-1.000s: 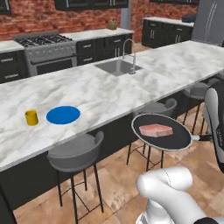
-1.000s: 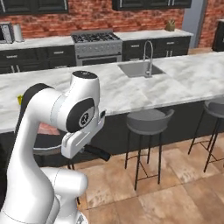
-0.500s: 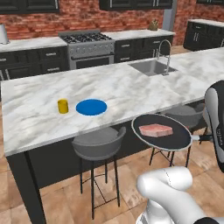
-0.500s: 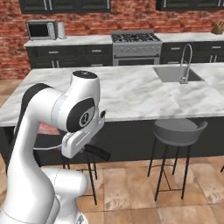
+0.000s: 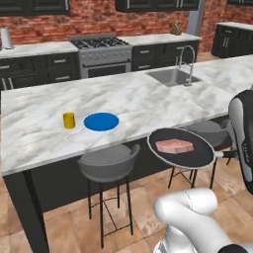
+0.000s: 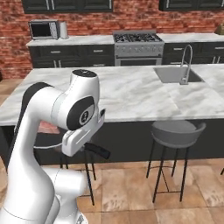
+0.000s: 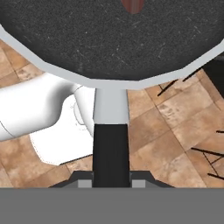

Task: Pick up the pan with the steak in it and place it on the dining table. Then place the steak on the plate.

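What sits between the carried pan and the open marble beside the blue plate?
Nothing visible on the marble itself. The pan, steak aboard, hangs off the dining table edge above a grey stool. The plate and a yellow cup sit further left, leaving bare marble ahead.

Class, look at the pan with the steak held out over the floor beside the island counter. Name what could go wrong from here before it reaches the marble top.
1. The tool grips only the pan handle, partway along, so the pan could tip or twist.
2. The steak lies loose and could slide off onto the floor.
3. The pan hangs higher than the dining table top, near a stool; it could knock either while being moved toward the plate.
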Controlling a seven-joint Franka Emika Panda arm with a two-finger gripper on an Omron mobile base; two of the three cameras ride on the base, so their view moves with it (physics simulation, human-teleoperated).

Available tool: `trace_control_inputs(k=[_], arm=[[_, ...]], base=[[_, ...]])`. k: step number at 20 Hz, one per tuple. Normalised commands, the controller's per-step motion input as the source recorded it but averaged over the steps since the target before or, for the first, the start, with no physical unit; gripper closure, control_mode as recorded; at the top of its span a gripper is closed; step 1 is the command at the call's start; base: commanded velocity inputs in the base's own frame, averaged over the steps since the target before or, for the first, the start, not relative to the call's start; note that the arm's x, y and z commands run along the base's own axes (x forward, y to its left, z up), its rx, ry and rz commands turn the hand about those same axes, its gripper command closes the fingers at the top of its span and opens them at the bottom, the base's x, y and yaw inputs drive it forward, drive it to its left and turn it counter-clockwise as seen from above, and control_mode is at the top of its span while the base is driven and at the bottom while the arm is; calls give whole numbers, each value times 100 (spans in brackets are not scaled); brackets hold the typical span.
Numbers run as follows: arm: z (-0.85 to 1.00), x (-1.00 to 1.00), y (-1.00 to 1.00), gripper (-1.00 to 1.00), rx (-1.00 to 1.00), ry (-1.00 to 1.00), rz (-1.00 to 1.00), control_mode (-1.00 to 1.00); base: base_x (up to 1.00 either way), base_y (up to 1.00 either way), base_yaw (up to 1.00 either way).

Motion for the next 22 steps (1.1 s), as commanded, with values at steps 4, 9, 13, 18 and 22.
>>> trace_control_inputs(k=[4,9,13,18,22], arm=[[0,0,0,100,0,0,0,100],[0,0,0,100,0,0,0,100],[0,0,0,100,0,0,0,100],[0,0,0,100,0,0,0,100],[0,0,0,100,0,0,0,100]], base=[[35,-80,7],[35,-73,11],[61,-19,2],[85,0,0],[90,0,0]])
